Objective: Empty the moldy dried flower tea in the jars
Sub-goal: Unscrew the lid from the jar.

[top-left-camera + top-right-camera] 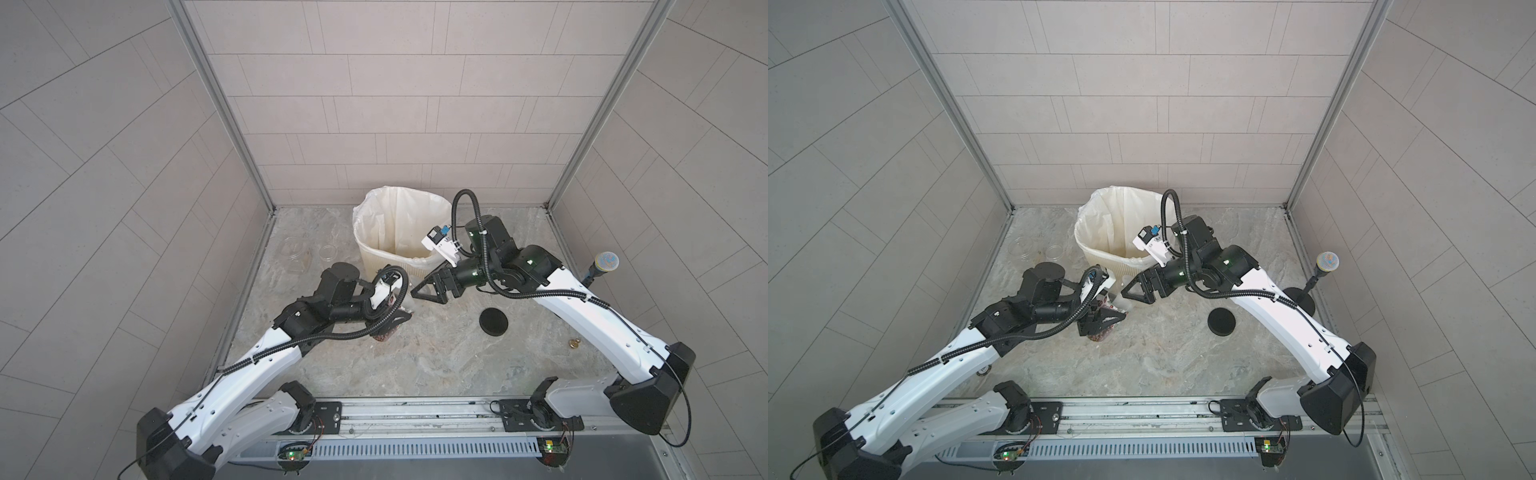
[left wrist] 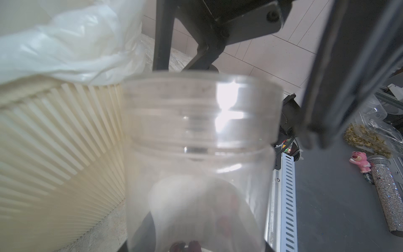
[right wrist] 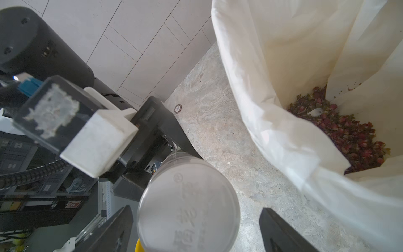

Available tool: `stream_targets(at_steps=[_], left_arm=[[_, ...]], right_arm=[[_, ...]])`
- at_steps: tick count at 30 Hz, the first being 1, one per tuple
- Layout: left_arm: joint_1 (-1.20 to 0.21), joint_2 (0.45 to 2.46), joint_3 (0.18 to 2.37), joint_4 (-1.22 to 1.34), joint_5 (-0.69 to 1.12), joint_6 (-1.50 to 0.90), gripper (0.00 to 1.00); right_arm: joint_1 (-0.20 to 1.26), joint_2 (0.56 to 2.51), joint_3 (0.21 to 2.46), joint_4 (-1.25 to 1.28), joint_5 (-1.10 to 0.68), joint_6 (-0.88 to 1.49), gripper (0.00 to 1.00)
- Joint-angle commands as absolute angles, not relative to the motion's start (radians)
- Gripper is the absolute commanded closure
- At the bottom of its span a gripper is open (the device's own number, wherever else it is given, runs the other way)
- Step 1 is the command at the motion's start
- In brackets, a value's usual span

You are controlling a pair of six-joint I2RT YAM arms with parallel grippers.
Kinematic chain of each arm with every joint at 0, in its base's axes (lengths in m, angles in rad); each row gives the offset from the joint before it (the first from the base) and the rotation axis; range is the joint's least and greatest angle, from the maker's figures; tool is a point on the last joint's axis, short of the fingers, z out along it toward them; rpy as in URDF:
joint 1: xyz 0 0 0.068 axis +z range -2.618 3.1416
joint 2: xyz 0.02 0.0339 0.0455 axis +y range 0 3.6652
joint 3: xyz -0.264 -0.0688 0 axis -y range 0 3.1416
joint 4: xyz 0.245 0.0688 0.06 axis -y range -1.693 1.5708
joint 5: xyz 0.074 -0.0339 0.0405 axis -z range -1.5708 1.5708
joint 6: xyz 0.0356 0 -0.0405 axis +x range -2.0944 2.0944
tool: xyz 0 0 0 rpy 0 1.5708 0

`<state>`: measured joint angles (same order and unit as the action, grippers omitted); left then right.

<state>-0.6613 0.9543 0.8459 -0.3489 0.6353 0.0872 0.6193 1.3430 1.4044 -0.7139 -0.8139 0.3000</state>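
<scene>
The moldy dried flower tea (image 2: 185,245) of this step is a few reddish buds at the bottom of a clear jar (image 2: 196,163). A bigger heap (image 3: 344,133) of the same buds lies already inside the bin (image 1: 386,266) just behind it. The jar is in front of the bin, between the two arms, and it seems to lean its top toward the right arm. I cannot tell if its base touches the table (image 1: 415,365). A pale round lid (image 3: 188,196) with raised characters closes its mouth, as far as I can judge.

The left gripper (image 1: 395,322) is closed on the jar body, with the jaws on two sides of it. The right gripper (image 3: 195,215) is wide open and holds nothing; its jaws stand at each side of the lid, with a clear gap on at least one side.

In my judgement the step is to unscrew this lid. To do it well, the right gripper should go a little further, so that it takes the whole lid rim and not only the edge, and should be centred before it closes, because smooth plastic probably slips easily. The left grip must be firm, otherwise the jar will turn together with the lid. The turning axis should follow the lean of the jar. After opening, the lid is better put down near the black lid (image 1: 493,321), apart from the bin, and only then the jar is poured over the liner (image 3: 272,65).
</scene>
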Motion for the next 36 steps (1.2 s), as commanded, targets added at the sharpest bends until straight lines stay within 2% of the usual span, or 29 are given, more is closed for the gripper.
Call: stream_targets(at_steps=[1,6,13,16,23,26,34,36], left_arm=[[-0.664,0.957,0.846,-0.317,0.66,0.096,0.57],[-0.664,0.959,0.847,-0.311,0.687,0.086,0.58],[-0.664,0.961,0.852,-0.313,0.853,0.032,0.57],[-0.664,0.963,0.862,-0.34,0.901,0.028,0.57],[-0.663,0.953,0.871,-0.347,0.942,0.014,0.57],[-0.664,0.957,0.875,-0.348,0.945,0.012,0.57],[-0.664,0.951,0.849,-0.341,0.883,0.042,0.58],[-0.663,0.951,0.849,-0.342,0.877,0.046,0.58]], right_arm=[[0.623,1.359,1.422,-0.707,-0.847,0.317,0.09],[0.621,1.391,1.45,-0.764,-0.896,0.239,0.24],[0.572,1.396,1.434,-0.827,-1.023,-0.067,0.44],[0.572,1.384,1.429,-0.902,-1.068,-0.341,0.49],[0.572,1.385,1.428,-0.95,-1.129,-0.606,0.53],[0.574,1.382,1.424,-0.958,-1.162,-0.659,0.48],[0.574,1.292,1.374,-0.802,-1.174,-0.436,0.07],[0.573,1.263,1.35,-0.756,-1.163,-0.386,0.01]])
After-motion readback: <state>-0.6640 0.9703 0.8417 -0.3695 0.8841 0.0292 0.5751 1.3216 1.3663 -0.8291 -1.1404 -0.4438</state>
